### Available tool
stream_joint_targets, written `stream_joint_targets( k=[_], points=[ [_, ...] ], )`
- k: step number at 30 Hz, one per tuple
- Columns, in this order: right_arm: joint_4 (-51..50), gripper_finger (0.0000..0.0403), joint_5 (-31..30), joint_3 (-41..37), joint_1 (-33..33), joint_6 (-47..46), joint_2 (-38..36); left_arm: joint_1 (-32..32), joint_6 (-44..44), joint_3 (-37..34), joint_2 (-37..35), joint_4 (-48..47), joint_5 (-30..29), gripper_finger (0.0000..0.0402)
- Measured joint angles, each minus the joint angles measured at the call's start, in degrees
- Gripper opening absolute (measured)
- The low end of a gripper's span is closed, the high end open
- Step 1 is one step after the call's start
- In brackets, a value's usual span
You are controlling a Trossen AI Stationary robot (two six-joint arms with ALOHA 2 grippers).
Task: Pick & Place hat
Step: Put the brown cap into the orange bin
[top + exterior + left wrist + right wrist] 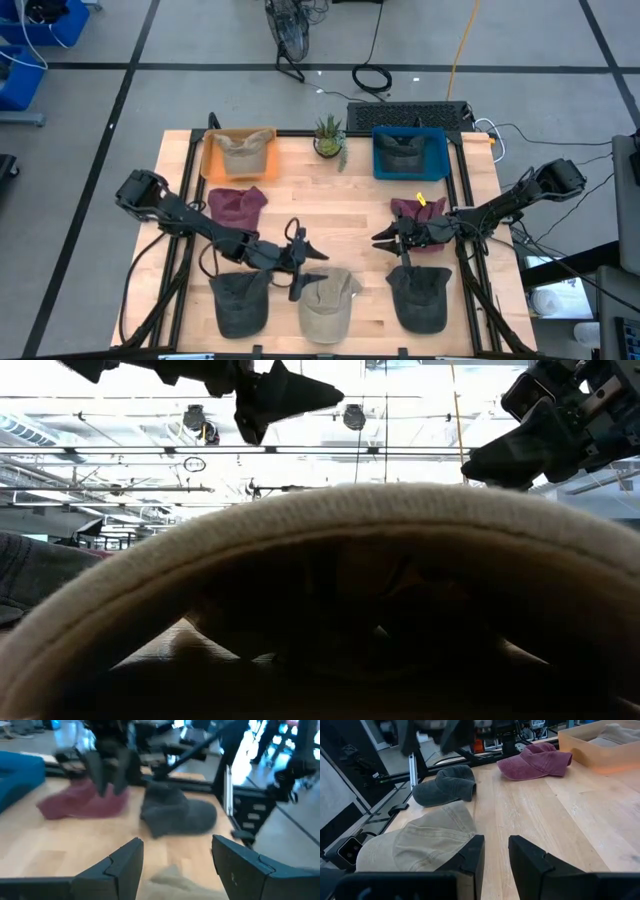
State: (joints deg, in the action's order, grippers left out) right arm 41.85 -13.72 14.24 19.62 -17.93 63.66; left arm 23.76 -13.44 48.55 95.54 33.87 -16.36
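Three hats lie along the table's near edge: a dark grey hat (240, 300), a beige hat (328, 300) and a dark hat (420, 297). A maroon hat (237, 205) lies at the left. Another maroon hat (418, 210), with a yellow tag, lies at the right. My left gripper (310, 270) is open and empty, just above the beige hat's far side (172, 875). My right gripper (383, 240) is open with a narrow gap and empty. It hovers between the right maroon hat and the beige hat (420, 845).
An orange bin (212, 160) at the far left holds a khaki hat. A blue bin (380, 160) at the far right holds a dark hat. A small potted plant (329, 137) stands between them. Bare wood shows in the table's middle.
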Motion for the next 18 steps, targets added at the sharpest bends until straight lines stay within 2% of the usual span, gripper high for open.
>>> stream_joint_targets(
  k=[3, 7, 10, 15, 18],
  points=[
    [-0.20, 0.0077, 0.01, 0.00, 0.00, 0.00, 0.00, 1.01, -0.01, 0.92, 3.66, 2.74, 1.39, 0.0236],
    [-0.68, 0.0077, 0.22, 0.00, 0.00, -0.46, 0.00, 1.88, -2.13, 3.42, 6.95, -0.49, 1.95, 0.0236],
    [-1.01, 0.0077, 0.24, 0.00, 0.00, -0.90, 0.00, 2.02, -3.85, 6.52, 7.45, -8.32, 3.90, 0.0236],
    [-1.36, 0.0077, 0.22, 0.00, 0.00, -0.90, 0.00, 2.64, -4.92, 13.65, 7.42, -27.16, 4.55, 0.0236],
    [-1.79, 0.0077, 0.22, 0.00, 0.00, -0.90, 0.00, 3.01, -4.87, 16.87, 7.42, -33.67, 4.57, 0.0236]
  ],
)
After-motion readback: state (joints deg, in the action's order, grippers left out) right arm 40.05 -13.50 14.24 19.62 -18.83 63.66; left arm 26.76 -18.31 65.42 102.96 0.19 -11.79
